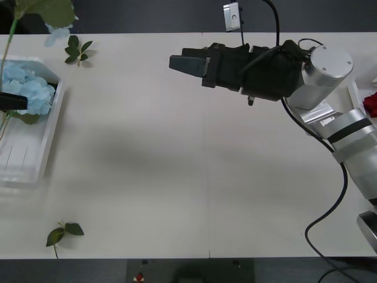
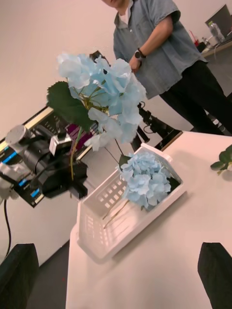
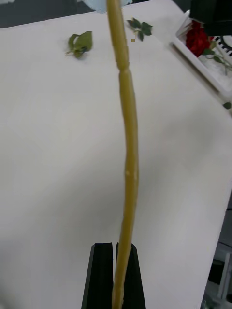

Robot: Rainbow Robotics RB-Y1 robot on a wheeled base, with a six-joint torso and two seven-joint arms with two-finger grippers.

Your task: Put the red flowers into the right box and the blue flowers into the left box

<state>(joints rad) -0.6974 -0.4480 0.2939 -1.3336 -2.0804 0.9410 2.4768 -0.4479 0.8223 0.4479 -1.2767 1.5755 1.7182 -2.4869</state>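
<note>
My left gripper (image 1: 12, 100) is shut on the yellow-green stem (image 3: 128, 145) of a blue flower (image 2: 104, 91), which it holds up above the left box (image 1: 29, 159). Its two black fingers (image 3: 102, 270) pinch the stem at its lower end. More blue flowers (image 1: 26, 88) lie in the far end of that box (image 2: 104, 227). Red flowers (image 3: 195, 38) lie in the right box (image 3: 205, 65) at the table's right edge, where a red bloom (image 1: 371, 105) shows. My right gripper (image 1: 175, 62) hovers open over the table's far middle, holding nothing.
Loose green leaf sprigs lie on the table: one (image 1: 76, 50) near the far left, one (image 1: 62, 232) near the front left. A person stands beyond the table's left end. The right arm's cable (image 1: 330, 212) hangs at the right.
</note>
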